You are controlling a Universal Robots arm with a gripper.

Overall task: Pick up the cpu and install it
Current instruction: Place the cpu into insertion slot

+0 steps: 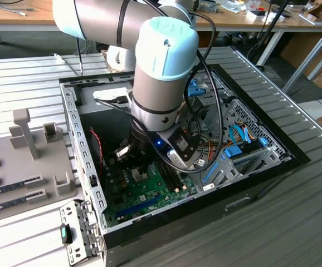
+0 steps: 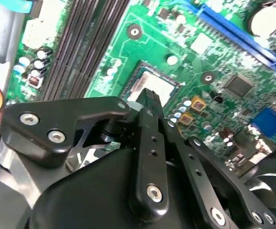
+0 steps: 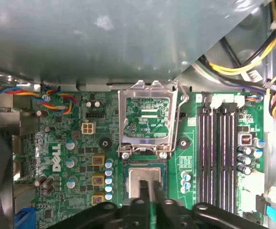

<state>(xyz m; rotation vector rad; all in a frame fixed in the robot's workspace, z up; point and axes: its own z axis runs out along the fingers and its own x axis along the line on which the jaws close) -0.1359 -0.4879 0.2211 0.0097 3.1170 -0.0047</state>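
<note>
Case [image 1: 83,167] of perforated grey sheet metal lies open on its side, my arm reaching down into it. Board [image 3: 61,143], green and densely populated, fills its floor. Frame [image 3: 147,119], bright hinged steel, stands swung up, exposing the socket. Cpu [image 3: 147,179], flat, square, silver-topped, sits in that socket, beneath my claw [image 3: 150,200]. Fingers [image 3: 156,191] are nearly closed together above the lid; whether they grip it I cannot tell. Judgement: seating stage; release demands level placement.
</note>
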